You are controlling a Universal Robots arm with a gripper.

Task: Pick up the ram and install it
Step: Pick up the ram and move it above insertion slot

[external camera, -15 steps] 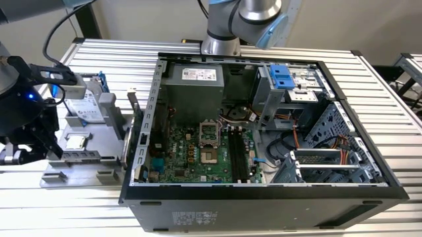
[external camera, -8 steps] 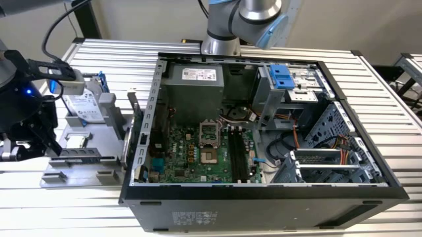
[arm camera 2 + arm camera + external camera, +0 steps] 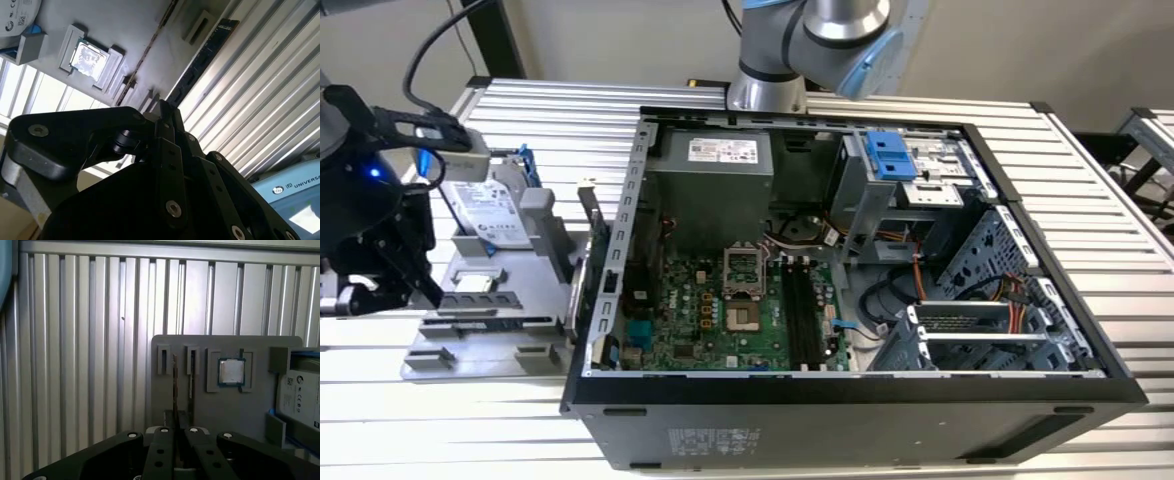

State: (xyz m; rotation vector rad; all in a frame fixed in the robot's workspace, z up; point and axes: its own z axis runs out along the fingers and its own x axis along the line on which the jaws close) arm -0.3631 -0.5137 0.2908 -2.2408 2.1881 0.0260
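Note:
One ram (image 3: 483,299) is a thin dark-green stick standing on edge in a grey holder (image 3: 467,340) on the table, at the exterior view's left of the computer case. A second ram shows in the second wrist view as a dark stick (image 3: 205,55) along the holder's edge, and in the first wrist view as a narrow stick (image 3: 175,385). My black gripper (image 3: 420,290) hangs just off the holder's side, holding the second ram. Its fingers (image 3: 165,432) are shut on the thin stick; the tips (image 3: 164,112) point toward the holder. The black motherboard slots (image 3: 807,310) lie inside the open case.
The holder also carries a silver hard drive (image 3: 494,215) with a blue frame and a small square silver chip (image 3: 231,372). The open case (image 3: 854,395) has tall metal walls, a drive cage (image 3: 987,335) and loose cables. The ribbed metal table (image 3: 440,430) surrounds everything.

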